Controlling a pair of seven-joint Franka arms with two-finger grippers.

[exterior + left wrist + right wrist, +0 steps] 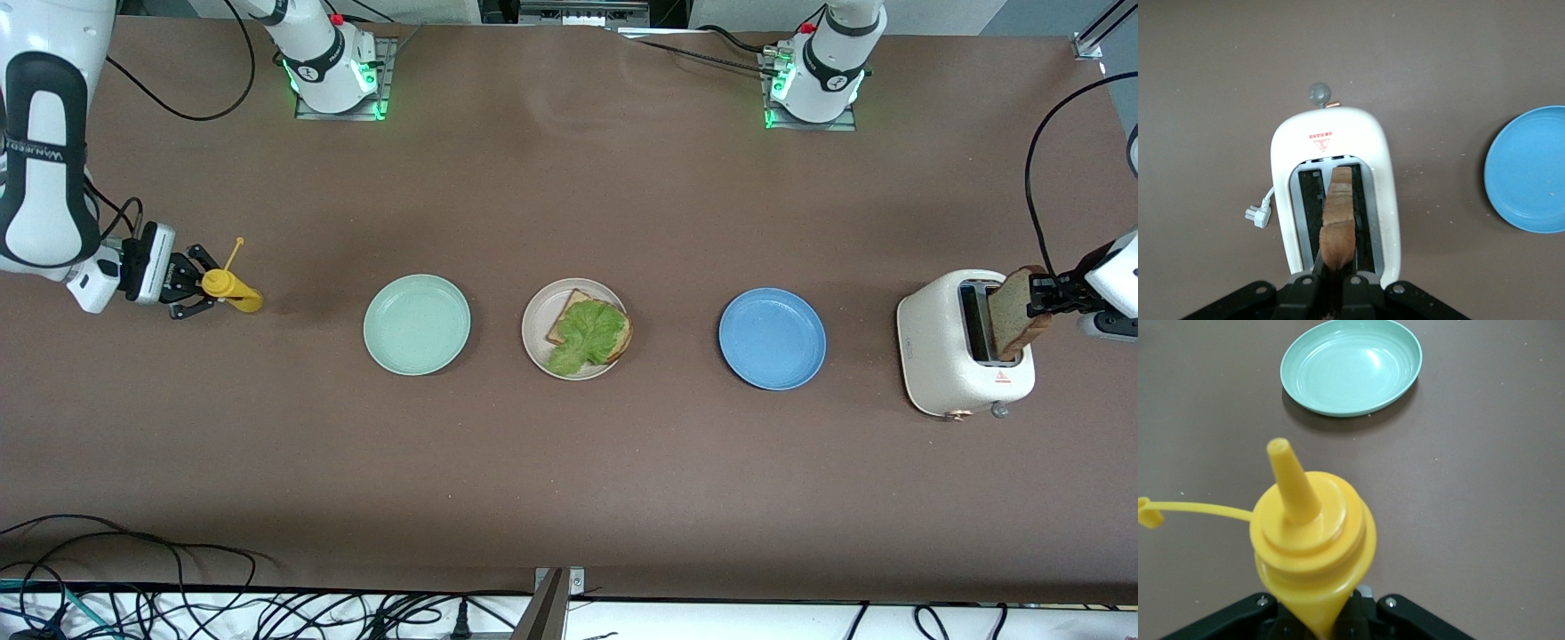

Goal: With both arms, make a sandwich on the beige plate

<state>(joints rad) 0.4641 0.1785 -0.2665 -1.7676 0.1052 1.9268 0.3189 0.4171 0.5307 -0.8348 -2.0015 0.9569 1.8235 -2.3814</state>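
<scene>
The front view takes in the whole table [569, 462]: a mint-green plate [416, 324], a beige plate [573, 329] and a blue plate [772, 338] in a row, the beige one in the middle. On the beige plate lies one bread slice [569, 311] with a ruffled lettuce leaf [587, 336] on top; the leaf hangs over the slice toward the front camera.

The left wrist view shows a toaster [1335, 193] seen from above, with two slots, a grey knob and a small white plug lying on the table beside it. A second bread slice [1338, 223] stands upright in one slot. The left gripper [1331, 283] pinches the top edge of this slice, its fingers pressed tight on the crust. In the front view the toaster [965, 347] sits at the left arm's end of the table, well apart from the beige plate.

The right wrist view looks down a yellow squeeze bottle [1311, 540], its nozzle uncapped and the cap dangling on a thin strap. The right gripper [1321, 620] is clamped on the bottle, probably at its lower body, though the grip point is mostly hidden. In the front view the bottle [229, 289] is held tilted at the right arm's end, beside the mint-green plate.
</scene>
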